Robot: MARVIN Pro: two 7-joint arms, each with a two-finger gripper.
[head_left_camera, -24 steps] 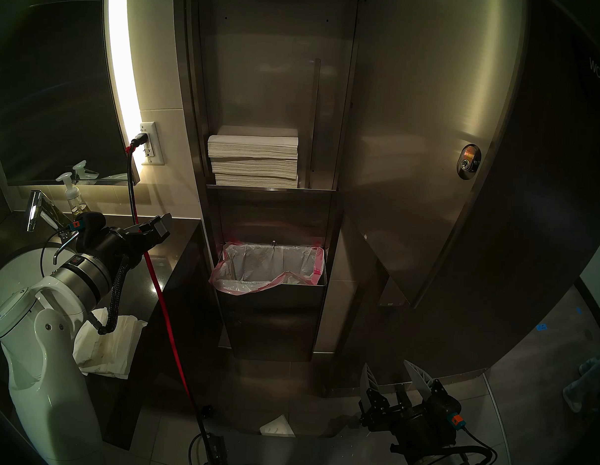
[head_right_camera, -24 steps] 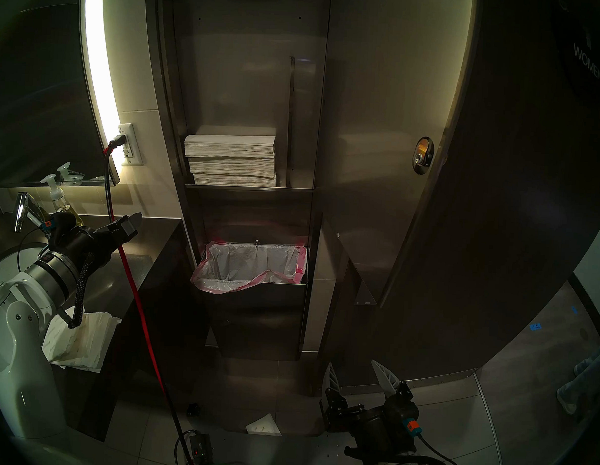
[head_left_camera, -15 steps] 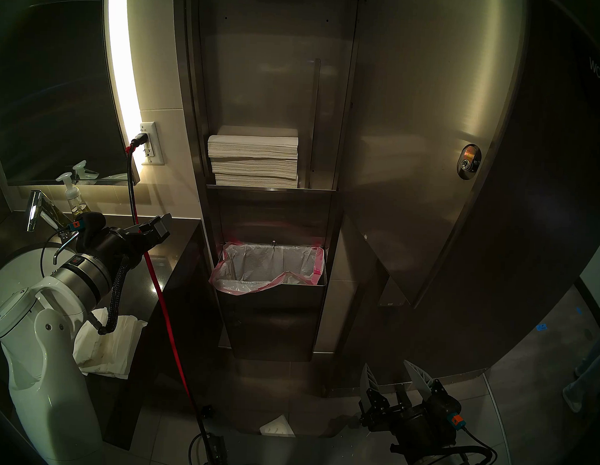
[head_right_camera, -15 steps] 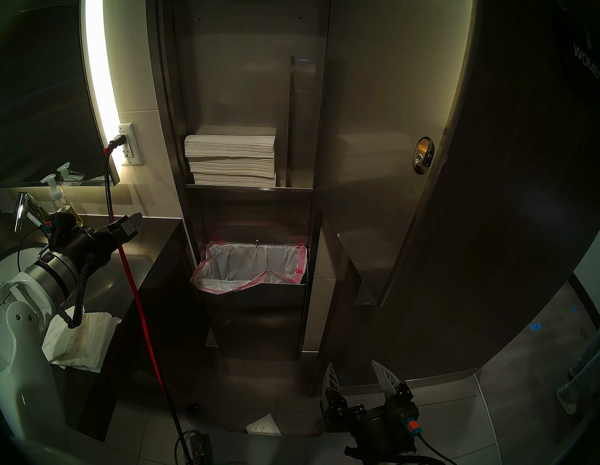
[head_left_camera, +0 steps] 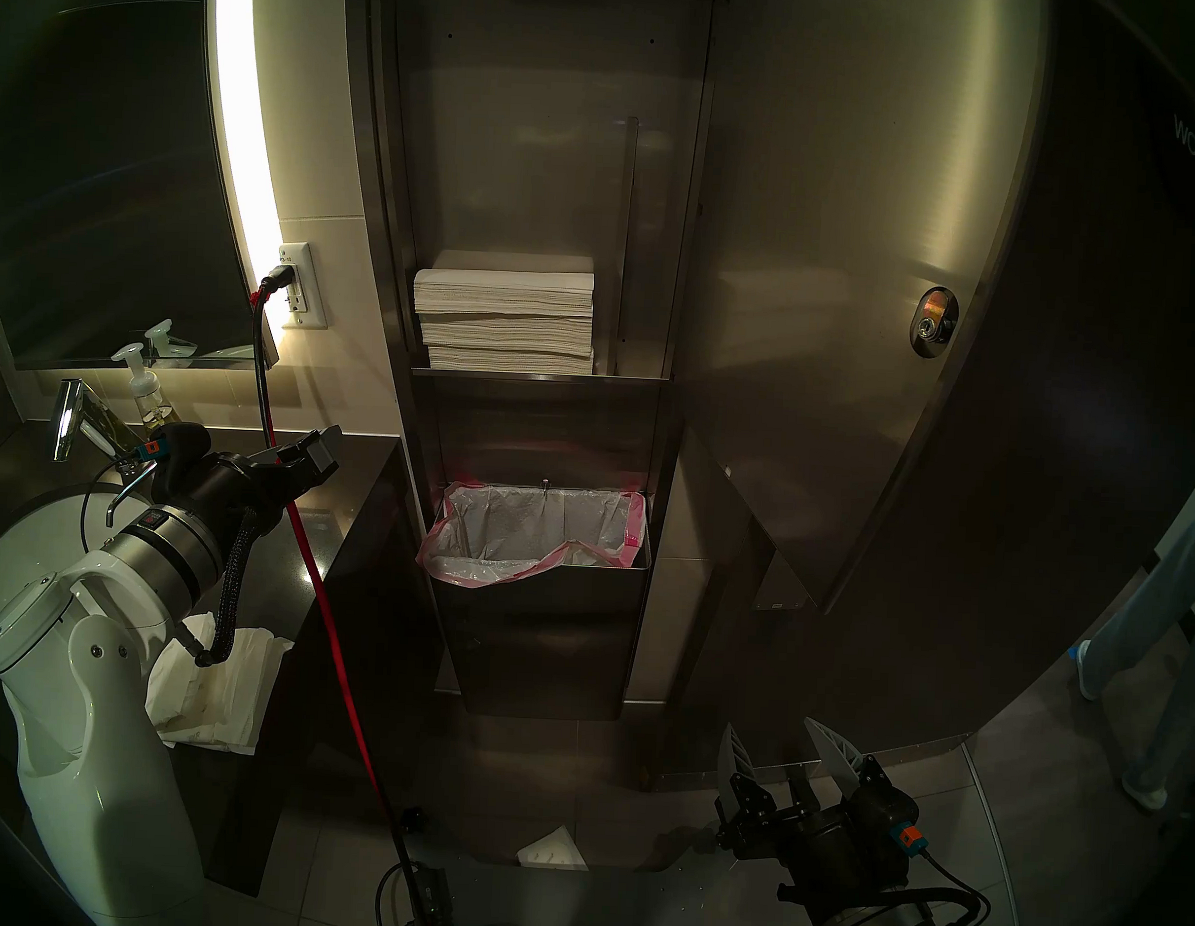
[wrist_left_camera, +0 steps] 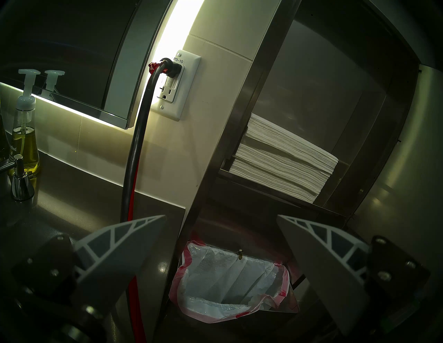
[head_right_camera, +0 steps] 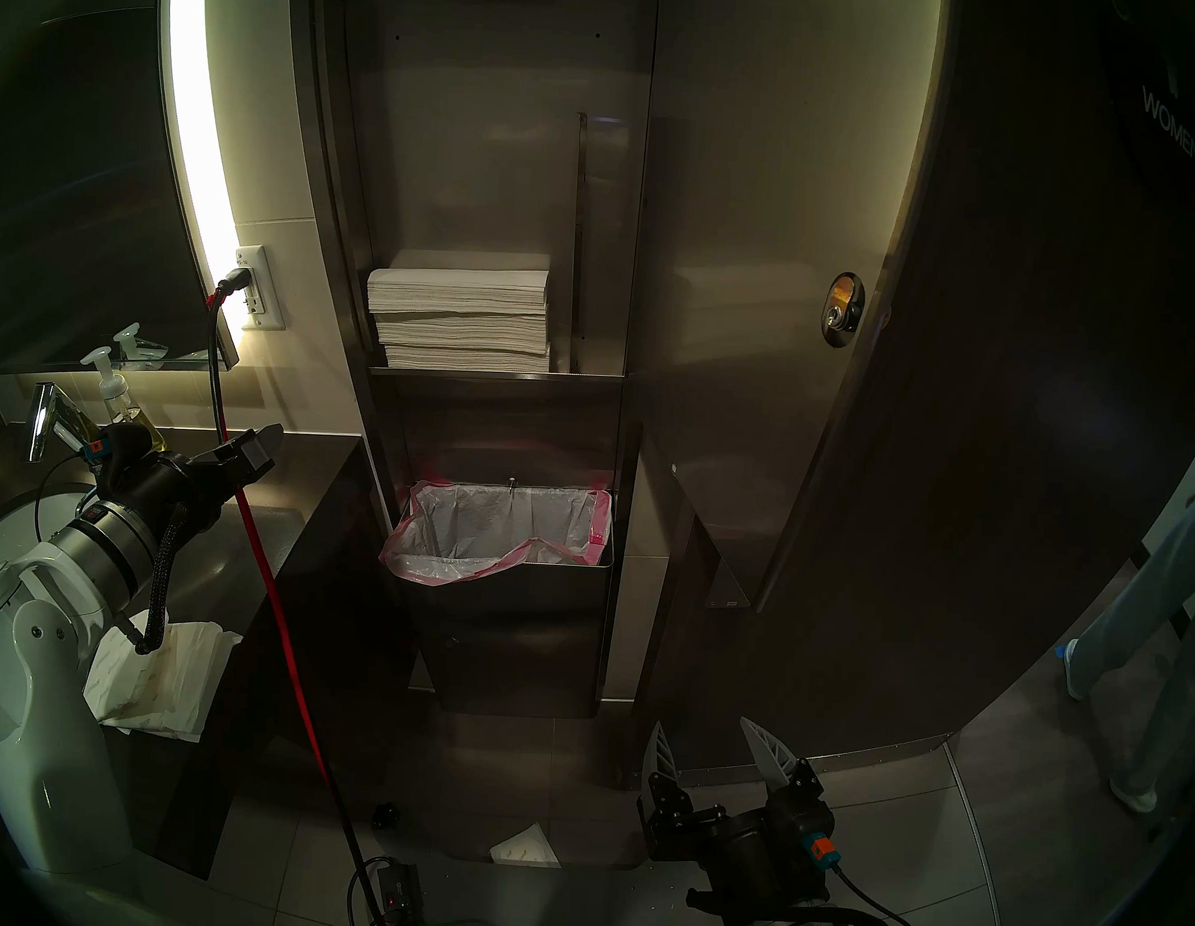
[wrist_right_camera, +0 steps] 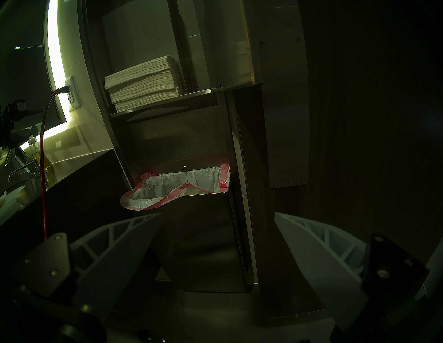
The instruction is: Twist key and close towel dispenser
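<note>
The towel dispenser (head_left_camera: 532,175) is a tall steel cabinet standing open, with white folded towels (head_left_camera: 505,321) on its shelf and a pink-rimmed liner (head_left_camera: 537,538) in the bin below. Its long steel door (head_left_camera: 828,291) hangs open to the right, with a round silver lock disc (head_left_camera: 932,323) near its free edge. The key itself is too small to make out. My left gripper (head_left_camera: 318,450) is open and empty over the counter, left of the cabinet (wrist_left_camera: 239,119). My right gripper (head_left_camera: 777,747) is open and empty, low near the floor below the door (wrist_right_camera: 282,119).
A black-and-red cable (head_left_camera: 316,576) runs from the wall socket (head_left_camera: 301,285) down to the floor. Crumpled paper (head_left_camera: 223,682) lies on the counter by a soap bottle (head_left_camera: 146,398) and tap. A dark wooden door (head_left_camera: 1095,439) stands behind the steel door. A person's legs (head_left_camera: 1161,648) show at far right.
A person in light trousers has stepped further into view at the far right. Both arms and the dispenser door have not moved.
</note>
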